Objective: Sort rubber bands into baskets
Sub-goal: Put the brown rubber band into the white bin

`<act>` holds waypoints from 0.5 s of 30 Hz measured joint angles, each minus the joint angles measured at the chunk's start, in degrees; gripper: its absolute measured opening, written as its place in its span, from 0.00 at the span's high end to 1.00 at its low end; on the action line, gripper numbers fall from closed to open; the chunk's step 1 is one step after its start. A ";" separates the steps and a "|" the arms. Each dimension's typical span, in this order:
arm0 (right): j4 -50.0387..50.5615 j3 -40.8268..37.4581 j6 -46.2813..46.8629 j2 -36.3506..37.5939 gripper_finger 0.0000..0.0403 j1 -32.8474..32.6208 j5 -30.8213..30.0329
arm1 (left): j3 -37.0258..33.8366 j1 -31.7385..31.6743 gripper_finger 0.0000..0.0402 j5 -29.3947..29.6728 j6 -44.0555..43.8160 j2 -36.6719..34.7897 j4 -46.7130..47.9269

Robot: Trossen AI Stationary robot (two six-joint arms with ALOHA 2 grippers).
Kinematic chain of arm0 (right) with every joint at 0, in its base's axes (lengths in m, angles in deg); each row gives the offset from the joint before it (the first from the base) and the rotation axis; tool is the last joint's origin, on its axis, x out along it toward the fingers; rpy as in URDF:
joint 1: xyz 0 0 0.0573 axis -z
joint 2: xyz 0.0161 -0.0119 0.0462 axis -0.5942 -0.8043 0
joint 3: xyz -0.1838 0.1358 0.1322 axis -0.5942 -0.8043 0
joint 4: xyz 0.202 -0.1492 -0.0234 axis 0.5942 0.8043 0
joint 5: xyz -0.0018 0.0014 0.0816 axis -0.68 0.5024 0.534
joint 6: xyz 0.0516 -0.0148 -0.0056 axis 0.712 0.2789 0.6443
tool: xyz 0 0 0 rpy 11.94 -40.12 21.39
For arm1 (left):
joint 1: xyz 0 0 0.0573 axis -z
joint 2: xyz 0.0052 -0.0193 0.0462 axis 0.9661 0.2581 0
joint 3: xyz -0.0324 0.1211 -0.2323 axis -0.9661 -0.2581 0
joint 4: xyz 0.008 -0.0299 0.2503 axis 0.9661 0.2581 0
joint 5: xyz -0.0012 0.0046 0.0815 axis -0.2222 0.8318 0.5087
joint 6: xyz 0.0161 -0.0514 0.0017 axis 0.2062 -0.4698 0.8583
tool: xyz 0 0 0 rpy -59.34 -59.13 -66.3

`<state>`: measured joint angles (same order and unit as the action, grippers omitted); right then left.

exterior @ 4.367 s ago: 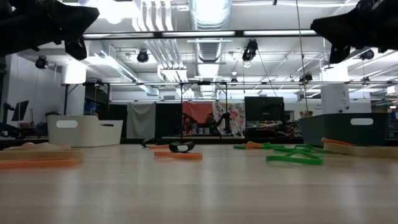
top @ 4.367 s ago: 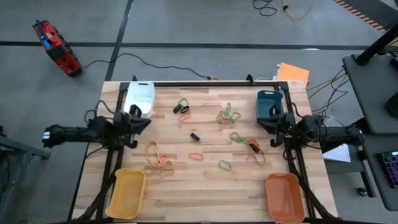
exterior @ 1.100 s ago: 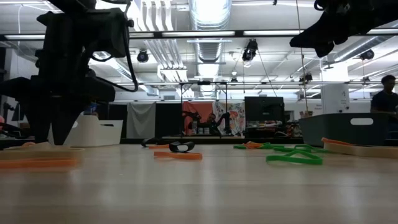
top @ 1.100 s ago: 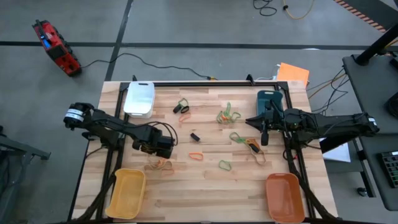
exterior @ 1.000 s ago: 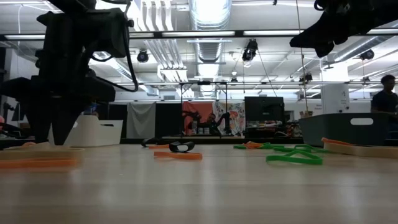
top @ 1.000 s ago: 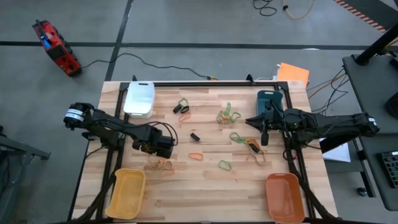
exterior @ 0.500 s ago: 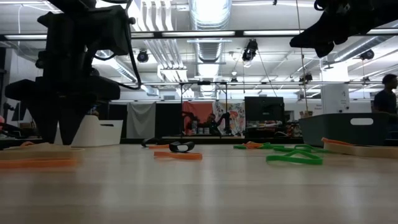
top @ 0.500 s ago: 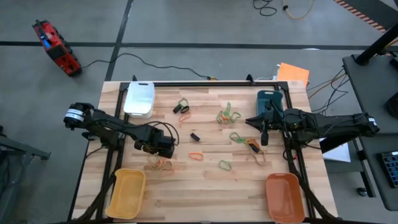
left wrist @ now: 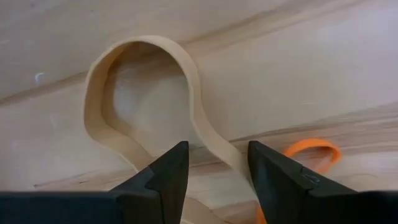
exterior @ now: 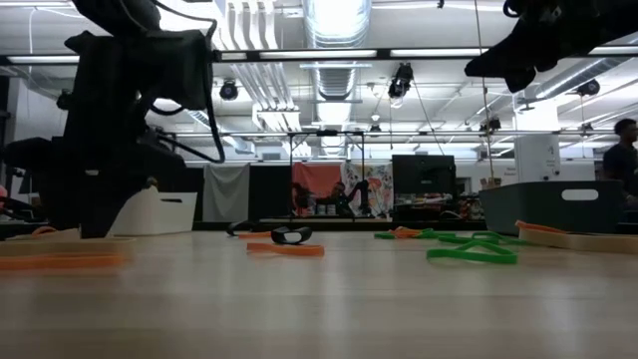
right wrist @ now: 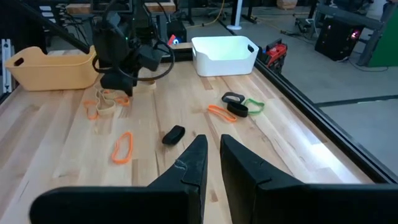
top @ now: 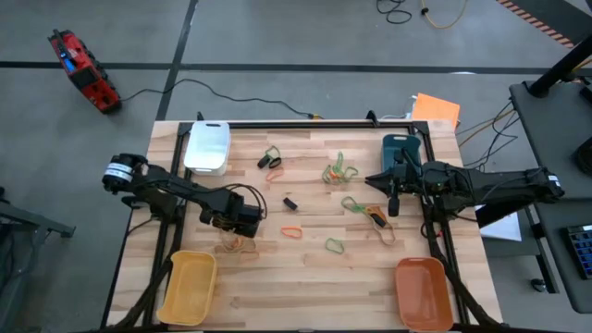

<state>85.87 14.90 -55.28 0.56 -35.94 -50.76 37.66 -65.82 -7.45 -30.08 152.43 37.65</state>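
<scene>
The wooden table point(top: 305, 277) carries 4 baskets at its corners: white point(top: 207, 146), teal point(top: 399, 154), yellow point(top: 188, 286), orange point(top: 424, 292). The left gripper point(left wrist: 214, 163) is down at the tabletop, its 2 fingers parted astride a strand of a tan rubber band point(left wrist: 143, 93), not yet pinching it. The right gripper point(right wrist: 211, 163) hovers near the teal basket, nearly closed and empty. Other rubber bands point(top: 338, 170) lie scattered mid-table.

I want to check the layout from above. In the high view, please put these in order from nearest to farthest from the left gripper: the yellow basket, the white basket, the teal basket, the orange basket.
Measured from the left gripper, over the tan and orange bands:
1. yellow basket, front left corner.
2. white basket, back left; only slightly farther than the yellow one.
3. teal basket, back right.
4. orange basket, front right corner; close to the teal one in distance.
</scene>
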 joint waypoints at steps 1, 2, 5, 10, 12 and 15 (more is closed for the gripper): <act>0.20 0.00 0.00 0.00 0.91 -0.02 0.00 | 0.09 -0.01 0.65 -0.16 0.36 0.35 -0.06; 0.26 0.00 0.00 0.00 0.91 0.00 0.00 | 0.26 0.03 0.67 -0.41 0.71 0.75 -0.10; 0.29 0.00 0.05 0.00 0.91 -0.01 0.01 | 0.97 0.14 0.73 -0.47 2.47 1.73 -0.17; 0.27 0.00 0.07 0.00 0.91 0.00 0.00 | 2.73 0.16 0.88 -0.45 5.82 2.50 0.15; 0.28 0.00 0.04 0.00 0.91 -0.02 0.00 | 3.45 0.16 0.95 -0.63 6.48 2.60 -0.14; 0.29 0.00 0.06 0.00 0.91 0.00 0.00 | 3.75 0.19 0.99 -0.68 6.73 2.56 -0.23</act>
<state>86.17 14.90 -55.22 0.56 -35.94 -50.76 41.40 -65.63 -8.13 -23.36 154.99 37.42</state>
